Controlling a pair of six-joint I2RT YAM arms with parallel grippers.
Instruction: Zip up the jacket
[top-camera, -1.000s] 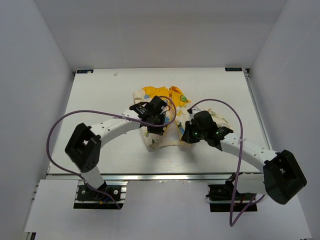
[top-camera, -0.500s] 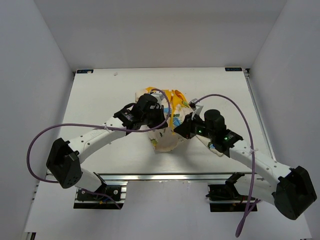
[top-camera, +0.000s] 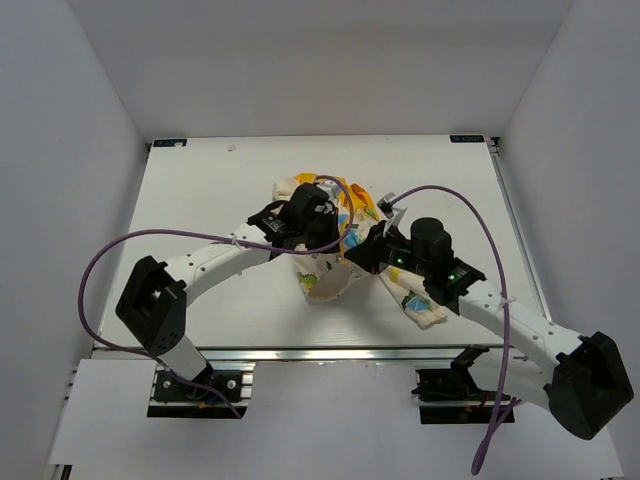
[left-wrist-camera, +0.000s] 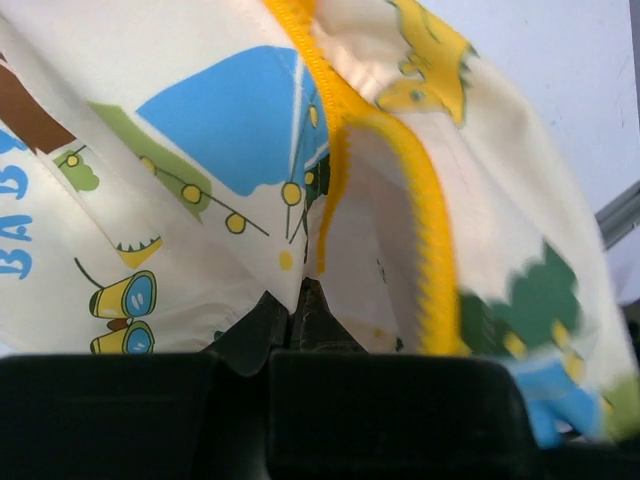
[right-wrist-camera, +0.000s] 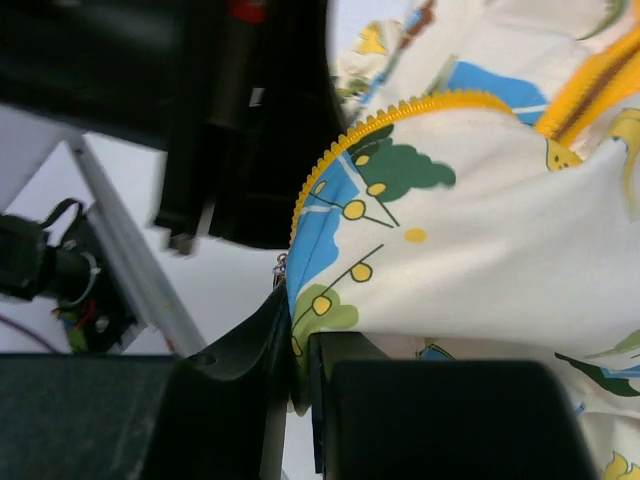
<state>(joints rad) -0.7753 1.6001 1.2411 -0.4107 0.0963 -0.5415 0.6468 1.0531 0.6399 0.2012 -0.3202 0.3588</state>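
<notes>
The jacket (top-camera: 330, 283), cream with blue, green and yellow prints and a yellow zipper strip, is bunched mid-table and lifted between both arms. My left gripper (top-camera: 325, 235) is shut on a fold of the jacket (left-wrist-camera: 200, 170) beside the yellow zipper teeth (left-wrist-camera: 425, 200). My right gripper (top-camera: 362, 255) is shut on the jacket's front edge (right-wrist-camera: 450, 230), just below its yellow zipper teeth (right-wrist-camera: 400, 112). A small metal zipper pull (right-wrist-camera: 281, 266) hangs at that pinched edge. A sleeve (top-camera: 418, 305) trails under the right arm.
The white table (top-camera: 200, 200) has a metal rail along its near edge (top-camera: 330, 352). Purple cables loop over both arms (top-camera: 100, 270). White walls enclose the table on three sides.
Both grippers have risen and moved toward the table's middle with the jacket, bunching it between them. The left arm's elbow has swung back right in the last half second.
</notes>
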